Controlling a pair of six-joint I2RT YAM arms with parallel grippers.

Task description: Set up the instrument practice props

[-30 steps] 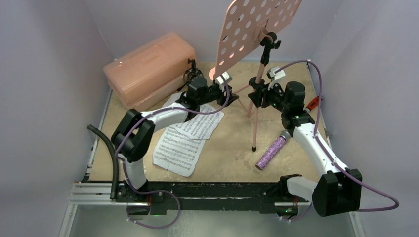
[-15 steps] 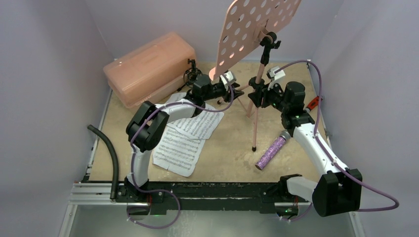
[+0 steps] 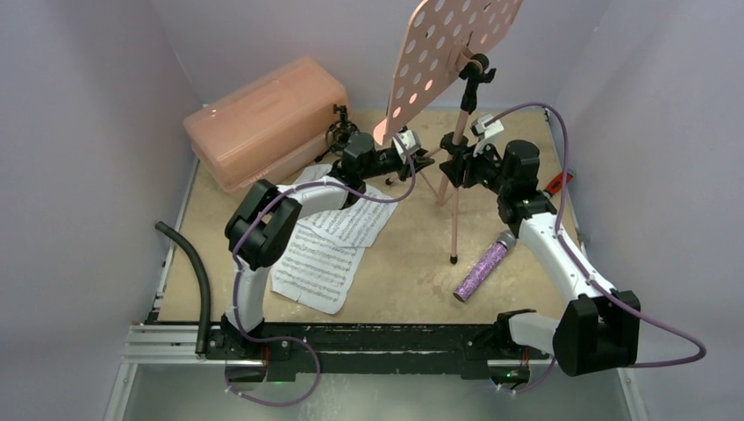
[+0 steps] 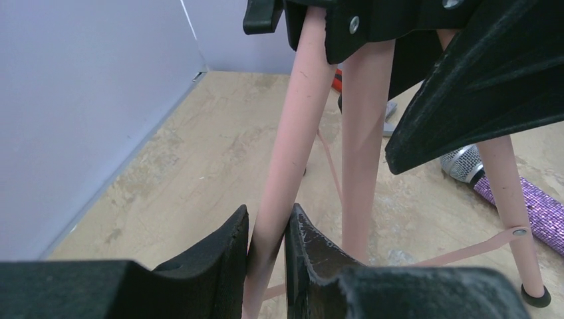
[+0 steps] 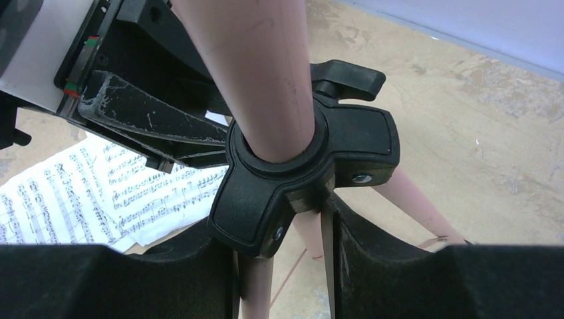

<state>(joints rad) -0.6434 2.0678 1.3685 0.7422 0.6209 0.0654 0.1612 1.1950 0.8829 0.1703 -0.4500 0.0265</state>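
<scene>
**Pink stand gripped by both claws at mid-desk**

One desk (image 3: 404, 294) is seen from above, carrying everything. One big pink case (image 3: 263, 114) is set at its far left corner. One pink music stand (image 3: 455, 44) is placed far of centre, its perforated plate raised and tilted. Three white sheet-music pages (image 3: 320, 254) are laid overlapping left of centre. One glittery purple microphone (image 3: 481, 270) is laid flat just right of the stand's near foot. One small black mini tripod (image 3: 338, 132) is stood between case and stand. One red-handled tool (image 3: 558, 182) is partly hidden behind the right arm.

Only the left wrist view shows three pink tubes below the stand's hub, one of them pinched narrowly between the fingers of the left claw (image 4: 268, 222). Only the right wrist view shows the black hub (image 5: 312, 166) seated just above the fingers of the right claw (image 5: 279, 249), which is closed around the stand below it.

Printed staves can be made out on the pages; any wording is too small to be read.
</scene>
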